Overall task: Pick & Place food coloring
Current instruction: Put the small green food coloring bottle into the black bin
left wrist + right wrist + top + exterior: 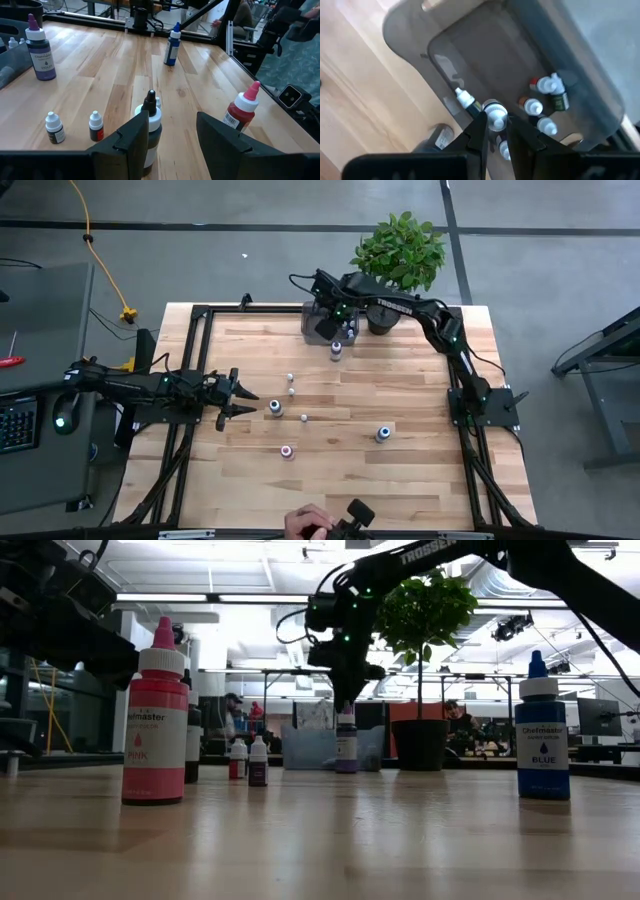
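Right gripper (496, 131) pinching a small bottle (495, 116) over grey tray (410, 30), upper centre | risk: tips onto others (crowded) | left gripper (172, 132) spread, waiting

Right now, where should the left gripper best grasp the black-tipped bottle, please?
Grip the black-tipped bottle by its straight round body, below the white collar, coming level from the open left gripper facing it; it stands upright and its nozzle tapers.

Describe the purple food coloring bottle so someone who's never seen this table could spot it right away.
Find the potted plant at the table's far edge, then the grey tray beside it. The purple bottle stands upright on the wood just in front of that tray, under the right gripper. It alone has a purple body and cap.
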